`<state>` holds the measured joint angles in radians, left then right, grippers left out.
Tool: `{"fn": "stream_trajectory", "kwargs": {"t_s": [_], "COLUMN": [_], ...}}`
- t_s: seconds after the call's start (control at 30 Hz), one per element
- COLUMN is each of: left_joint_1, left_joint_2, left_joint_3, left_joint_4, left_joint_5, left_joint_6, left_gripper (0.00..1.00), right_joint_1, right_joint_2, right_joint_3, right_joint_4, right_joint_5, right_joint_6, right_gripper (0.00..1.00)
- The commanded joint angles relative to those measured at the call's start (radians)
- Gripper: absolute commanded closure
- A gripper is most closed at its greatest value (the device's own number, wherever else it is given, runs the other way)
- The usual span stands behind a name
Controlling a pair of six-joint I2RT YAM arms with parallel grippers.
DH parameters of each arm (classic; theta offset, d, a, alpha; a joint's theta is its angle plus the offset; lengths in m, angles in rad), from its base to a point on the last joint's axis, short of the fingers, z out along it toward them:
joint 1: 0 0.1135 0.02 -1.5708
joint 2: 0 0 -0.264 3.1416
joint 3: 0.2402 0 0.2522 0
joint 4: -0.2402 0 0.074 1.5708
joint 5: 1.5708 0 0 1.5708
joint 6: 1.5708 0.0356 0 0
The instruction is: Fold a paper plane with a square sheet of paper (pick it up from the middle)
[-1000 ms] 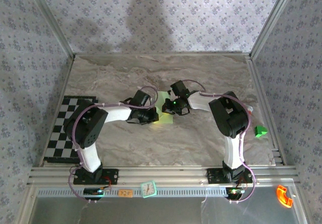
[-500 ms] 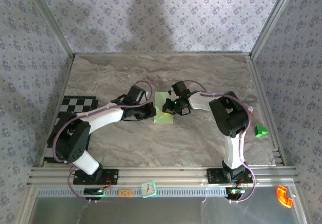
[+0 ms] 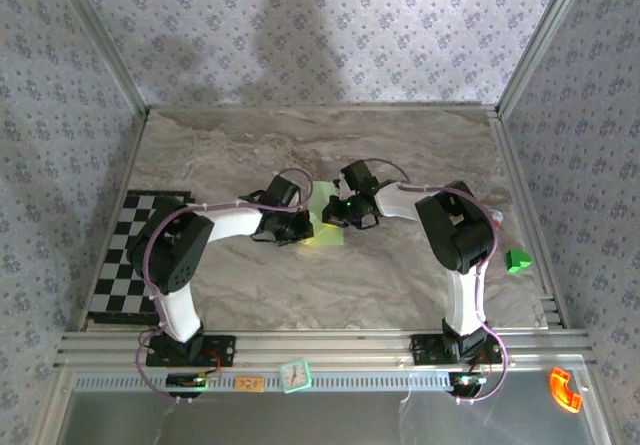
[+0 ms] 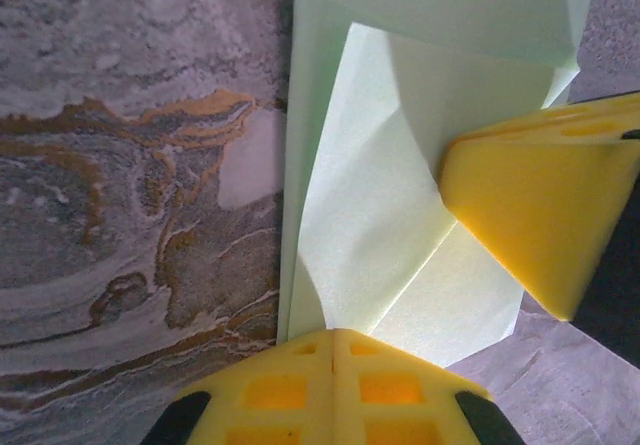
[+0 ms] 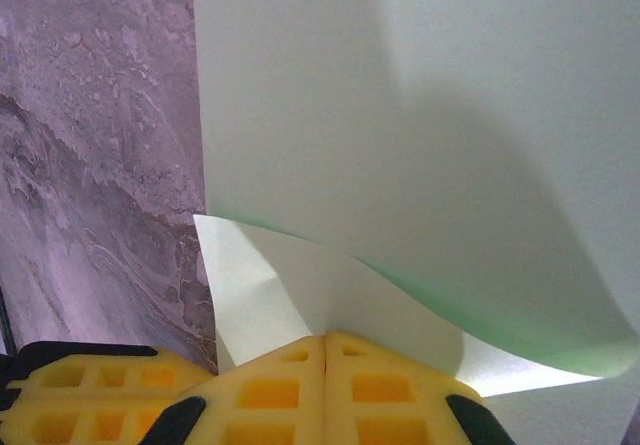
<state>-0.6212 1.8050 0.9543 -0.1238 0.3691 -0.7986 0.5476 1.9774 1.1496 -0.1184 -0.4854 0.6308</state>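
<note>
Held part-folded, partly off the desk [image 3: 400, 275], between the tips of the closed left pincer [image 4: 335, 343] and closed right pincer [image 5: 325, 341], the thin, limp sheet of paper [image 4: 380, 195] should crease easily; grip its middle fold.

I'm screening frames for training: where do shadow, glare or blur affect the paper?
Right wrist: a broad soft shadow crosses the paper. Left wrist: creases crisp, a pale glare-like patch on the table. Top external: paper small, brightly lit.
</note>
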Motion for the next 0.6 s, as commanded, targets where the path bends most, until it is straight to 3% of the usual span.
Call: {"fn": "stream_trajectory", "kwargs": {"t_s": [0.0, 0.23, 0.57], "left_joint_1": [0.003, 0.003, 0.003], "left_joint_2": [0.033, 0.032, 0.04], "left_joint_3": [-0.029, -0.031, -0.023], "left_joint_4": [-0.037, -0.058, -0.071], "left_joint_5": [-0.012, -0.03, -0.034], "left_joint_6": [-0.021, -0.022, -0.019], "left_gripper": [1.0, 1.0, 1.0], "right_joint_1": [0.001, 0.026, 0.071], "right_joint_2": [-0.019, -0.123, -0.046], "right_joint_3": [-0.021, -0.019, -0.002], "right_joint_4": [-0.019, -0.044, -0.059], "right_joint_5": [0.05, 0.113, 0.088], "right_joint_6": [-0.072, -0.135, -0.108], "right_gripper": [0.98, 0.97, 0.98]}}
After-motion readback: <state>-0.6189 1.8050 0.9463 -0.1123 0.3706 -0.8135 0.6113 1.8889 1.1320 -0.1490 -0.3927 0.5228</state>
